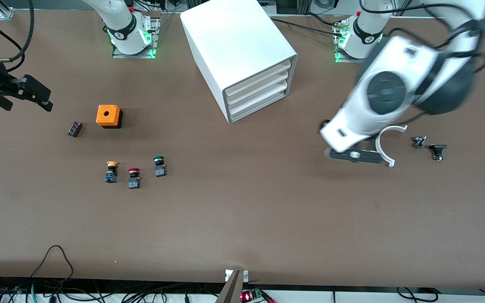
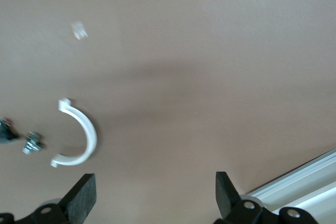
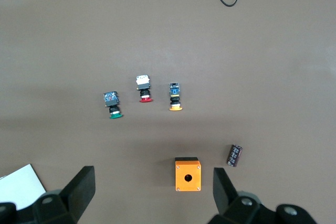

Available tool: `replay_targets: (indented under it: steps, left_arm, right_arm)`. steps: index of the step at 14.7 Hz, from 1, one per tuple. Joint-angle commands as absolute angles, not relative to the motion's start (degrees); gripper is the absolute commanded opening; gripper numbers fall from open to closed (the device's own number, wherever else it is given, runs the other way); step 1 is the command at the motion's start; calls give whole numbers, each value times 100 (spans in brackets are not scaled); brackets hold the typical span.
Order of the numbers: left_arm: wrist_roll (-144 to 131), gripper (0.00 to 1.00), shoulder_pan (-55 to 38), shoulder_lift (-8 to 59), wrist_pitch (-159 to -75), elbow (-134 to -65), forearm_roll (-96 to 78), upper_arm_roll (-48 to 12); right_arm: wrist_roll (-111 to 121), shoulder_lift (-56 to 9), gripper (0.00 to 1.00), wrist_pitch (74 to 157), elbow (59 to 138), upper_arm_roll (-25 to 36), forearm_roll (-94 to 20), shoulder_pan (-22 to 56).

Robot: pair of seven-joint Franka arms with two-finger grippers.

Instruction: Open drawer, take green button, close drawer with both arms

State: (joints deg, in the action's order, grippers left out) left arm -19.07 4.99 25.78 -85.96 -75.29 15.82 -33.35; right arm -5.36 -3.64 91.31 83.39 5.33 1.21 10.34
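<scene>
The white cabinet [image 1: 234, 46] stands near the robots' bases, and its lowest drawer [image 1: 259, 104] is shut like the two above it. The green-capped button [image 1: 159, 165] lies on the bare table, nearer to the front camera than the cabinet; it is also in the right wrist view [image 3: 113, 105]. My left gripper [image 2: 156, 199] hangs open and empty over the table between the cabinet and a white half ring [image 1: 387, 144]. My right gripper [image 1: 40, 97] is open and empty, high over the right arm's end of the table, apart from the button.
A yellow-capped button [image 1: 111, 171] and a red-capped one [image 1: 133, 177] lie beside the green one. An orange box [image 1: 108, 115] and a small black part [image 1: 74, 128] sit toward the right arm's end. Two small fittings [image 1: 419, 142] [image 1: 437, 151] lie beside the half ring.
</scene>
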Motion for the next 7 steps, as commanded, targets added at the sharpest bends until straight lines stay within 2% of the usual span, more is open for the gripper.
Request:
replay_targets:
  steps: [1, 4, 6, 7]
  left_arm:
    - [-1127, 100, 764, 2286, -8473, -7427, 1627, -3297]
    - [-117, 100, 441, 1646, -8534, -7724, 1067, -2228]
    - [349, 100, 37, 1224, -8779, -8128, 355, -1209]
    - [578, 100, 0, 969, -8998, -8495, 195, -900]
  right_arm:
    - [-510, -483, 99, 9079, 8174, 510, 211, 1055]
    - [-510, -492, 99, 9088, 8165, 501, 220, 1055]
    - [-510, -492, 99, 9097, 8165, 501, 211, 1055]
    - [-501, -492, 99, 9123, 8165, 501, 211, 1055]
